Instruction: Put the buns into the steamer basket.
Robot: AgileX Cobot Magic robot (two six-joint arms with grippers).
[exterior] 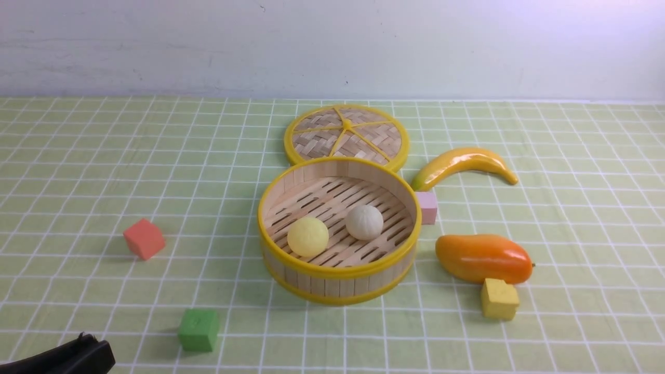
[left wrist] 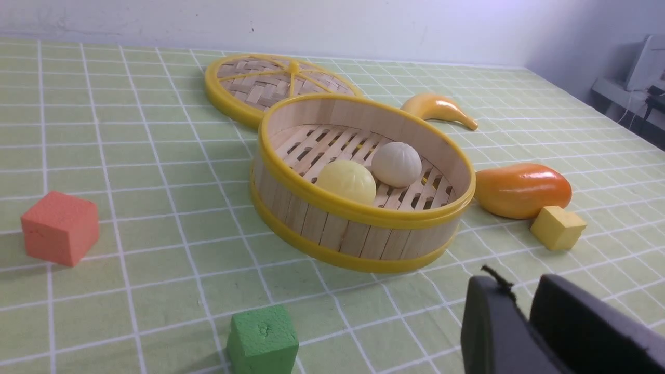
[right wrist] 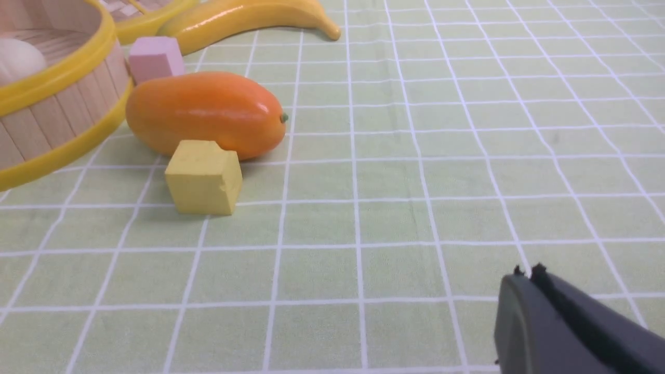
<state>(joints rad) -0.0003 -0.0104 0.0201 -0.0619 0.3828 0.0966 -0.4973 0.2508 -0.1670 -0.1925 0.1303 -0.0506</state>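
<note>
Both buns sit inside the steamer basket (exterior: pixel 340 291); no writing or brand mark is legible on anything.

On the basket's slatted floor the pale yellow bun (exterior: pixel 308 236) and the off-white bun (exterior: pixel 364 222) lie just beside each other. The woven lid (exterior: pixel 346 136) lies flat behind the basket; the mango (exterior: pixel 483 257) lies beside it, the yellow cube (exterior: pixel 499 298) touching the mango. The left gripper (left wrist: pixel 524 311), well away from the basket, holds nothing, its fingers slightly parted. The right gripper (right wrist: pixel 530 278) is closed and empty, on the near side of the cube.
</note>
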